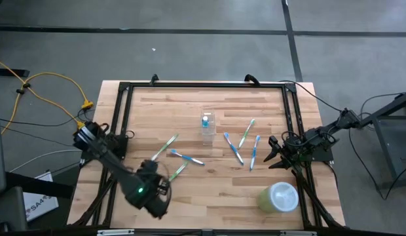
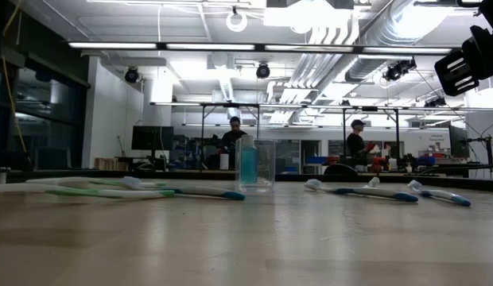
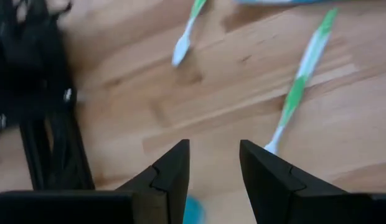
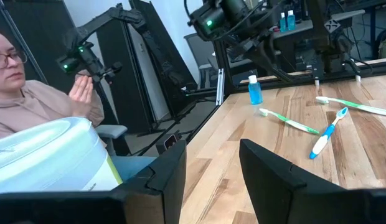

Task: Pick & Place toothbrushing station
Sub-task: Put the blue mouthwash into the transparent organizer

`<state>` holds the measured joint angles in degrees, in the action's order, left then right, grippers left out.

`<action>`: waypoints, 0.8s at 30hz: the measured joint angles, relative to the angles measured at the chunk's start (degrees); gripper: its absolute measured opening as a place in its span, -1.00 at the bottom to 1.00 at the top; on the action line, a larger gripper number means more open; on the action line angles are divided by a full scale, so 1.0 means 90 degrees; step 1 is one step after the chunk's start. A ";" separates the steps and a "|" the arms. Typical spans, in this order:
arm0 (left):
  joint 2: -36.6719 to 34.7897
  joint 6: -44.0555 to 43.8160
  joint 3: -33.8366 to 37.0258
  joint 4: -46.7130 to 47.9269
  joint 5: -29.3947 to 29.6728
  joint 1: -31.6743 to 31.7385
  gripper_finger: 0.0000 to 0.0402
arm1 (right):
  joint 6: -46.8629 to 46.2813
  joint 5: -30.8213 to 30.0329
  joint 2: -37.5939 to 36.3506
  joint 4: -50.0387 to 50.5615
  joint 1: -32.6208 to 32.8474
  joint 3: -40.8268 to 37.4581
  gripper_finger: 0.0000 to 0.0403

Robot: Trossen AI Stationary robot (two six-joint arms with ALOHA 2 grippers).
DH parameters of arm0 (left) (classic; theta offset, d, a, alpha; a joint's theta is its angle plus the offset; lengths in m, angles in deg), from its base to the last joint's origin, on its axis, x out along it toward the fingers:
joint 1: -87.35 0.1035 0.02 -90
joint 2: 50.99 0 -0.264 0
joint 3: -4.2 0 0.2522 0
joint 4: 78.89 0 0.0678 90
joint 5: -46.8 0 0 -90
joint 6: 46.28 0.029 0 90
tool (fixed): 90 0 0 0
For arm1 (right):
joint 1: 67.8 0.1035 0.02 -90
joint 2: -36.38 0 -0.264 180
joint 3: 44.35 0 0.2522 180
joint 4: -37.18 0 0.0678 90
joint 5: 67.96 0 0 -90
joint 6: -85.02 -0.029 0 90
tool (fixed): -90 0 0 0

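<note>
Looking forward past two dark fingers [image 4: 162,171] standing apart with bare wooden table [image 4: 230,143] between them, gripper [image 4: 211,168] holding nothing. Beyond on the wood: a small blue bottle with a white cap [image 4: 254,89], a green toothbrush [image 4: 289,121], a blue toothbrush [image 4: 327,134] and another green toothbrush [image 4: 355,106], with the other dark arm [image 4: 243,25] above them. Close by, a pale green round container [image 4: 50,155], and off the table a seated person [image 4: 31,93] with a raised hand [image 4: 83,93].
</note>
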<state>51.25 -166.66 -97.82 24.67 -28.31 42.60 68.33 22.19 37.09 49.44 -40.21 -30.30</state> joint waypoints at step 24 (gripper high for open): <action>-0.0090 0.2486 0.0261 -0.0520 -0.0145 -0.1011 -0.34 | 0.0000 -0.0001 0.0000 0.0002 -0.0001 0.0000 -0.30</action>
<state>50.44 -144.29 -95.47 19.99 -29.62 33.50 68.33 22.18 37.09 49.46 -40.22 -30.30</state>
